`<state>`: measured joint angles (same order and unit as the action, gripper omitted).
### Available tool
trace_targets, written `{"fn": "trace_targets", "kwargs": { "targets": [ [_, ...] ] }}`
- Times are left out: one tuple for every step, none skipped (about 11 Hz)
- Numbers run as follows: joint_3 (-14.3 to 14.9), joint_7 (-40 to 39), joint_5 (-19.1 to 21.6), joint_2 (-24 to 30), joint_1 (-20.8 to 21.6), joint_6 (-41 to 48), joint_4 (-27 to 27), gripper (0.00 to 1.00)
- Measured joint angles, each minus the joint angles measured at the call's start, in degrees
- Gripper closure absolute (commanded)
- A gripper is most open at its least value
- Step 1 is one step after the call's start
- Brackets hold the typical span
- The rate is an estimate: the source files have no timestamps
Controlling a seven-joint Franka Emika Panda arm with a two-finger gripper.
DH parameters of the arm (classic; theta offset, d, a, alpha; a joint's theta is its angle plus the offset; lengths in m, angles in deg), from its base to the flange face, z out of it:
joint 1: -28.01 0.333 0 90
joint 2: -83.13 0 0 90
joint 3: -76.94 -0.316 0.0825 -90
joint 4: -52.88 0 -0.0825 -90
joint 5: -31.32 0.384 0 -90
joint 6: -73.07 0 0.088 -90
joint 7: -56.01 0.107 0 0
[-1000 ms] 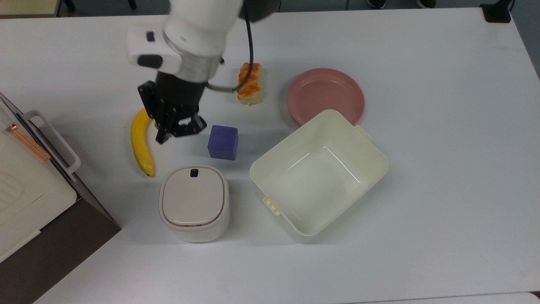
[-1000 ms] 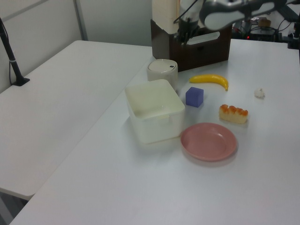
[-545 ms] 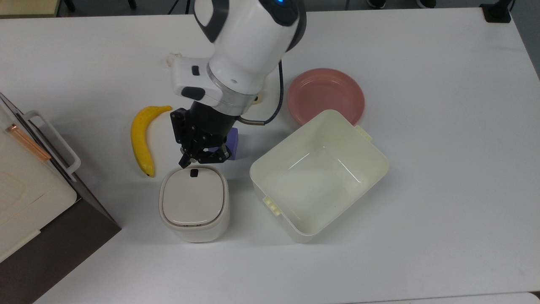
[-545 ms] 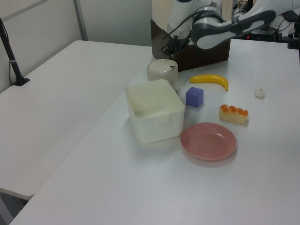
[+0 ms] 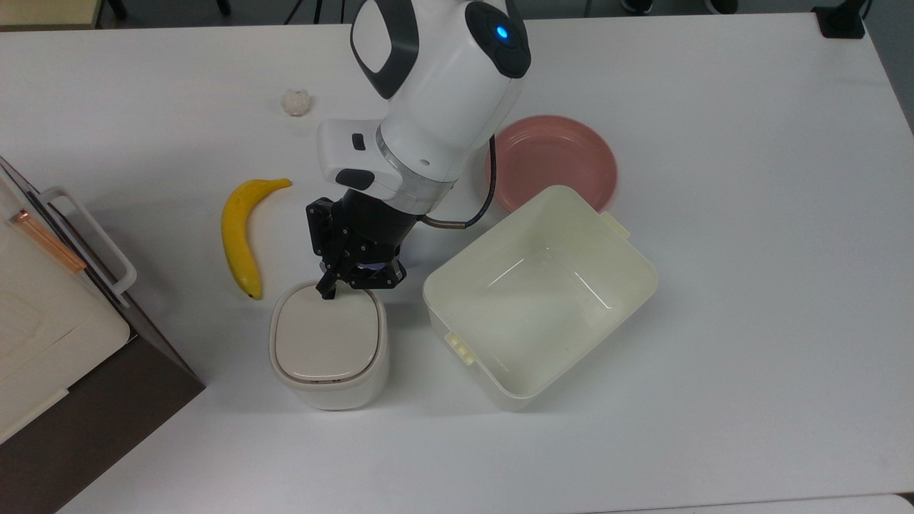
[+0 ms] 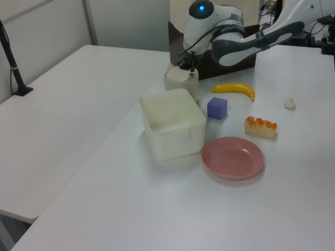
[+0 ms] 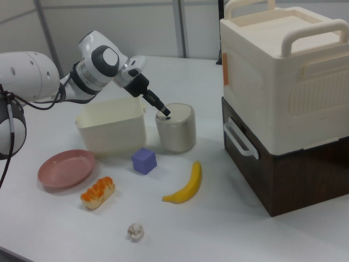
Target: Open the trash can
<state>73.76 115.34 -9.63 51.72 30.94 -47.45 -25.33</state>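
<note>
One gripper [image 7: 163, 113] hovered at the trash can [image 5: 329, 347], fingers pressed together over its lid button; pressing looked under way, needing a short downward push next.

Hand [image 6: 187, 66] over trash can [image 6: 181, 81], tub [image 6: 172, 123], purple cube [image 6: 217, 107], banana [image 6: 234, 89], pink plate [image 6: 233, 158]

A white table [image 5: 750, 285] carries a trash can [image 5: 329, 346], tub [image 5: 540, 296], pink plate [image 5: 553, 160], banana [image 5: 240, 234], purple cube [image 7: 144, 160], bread piece [image 7: 97, 192] and stacked box unit [image 7: 281, 103].
</note>
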Motion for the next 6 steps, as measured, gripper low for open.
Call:
{"fn": "trace_targets", "kwargs": {
  "targets": [
    [0.0,0.0,-0.1,-0.1,0.0,0.0,0.0,1.0],
    [0.0,0.0,-0.1,-0.1,0.0,0.0,0.0,1.0],
    [0.0,0.0,-0.1,-0.1,0.0,0.0,0.0,1.0],
    [0.0,0.0,-0.5,-0.1,0.0,0.0,0.0,1.0],
    [0.0,0.0,-0.8,-0.2,0.0,0.0,0.0,1.0],
    [0.0,0.0,-1.1,-0.6,0.0,0.0,0.0,1.0]
  ]
}}
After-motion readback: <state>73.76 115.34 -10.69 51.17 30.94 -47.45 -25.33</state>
